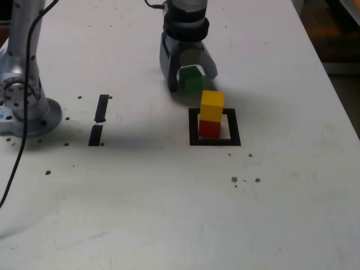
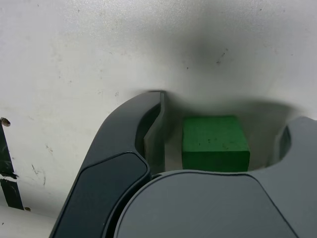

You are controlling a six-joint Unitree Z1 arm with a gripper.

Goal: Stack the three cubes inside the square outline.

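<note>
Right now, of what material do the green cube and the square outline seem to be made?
Green cube: perhaps painted wood or plastic, matte; even colour, soft shading, small dark marks.
Square outline: probably black tape, rather dull; flat, dark strips lie against the table.

The green block (image 2: 215, 141) looks matt and smooth (painted wood or plastic, I can't tell), the table (image 1: 135, 208) faintly glossy, the tool (image 2: 227, 144) like satin-smooth plastic.
</note>
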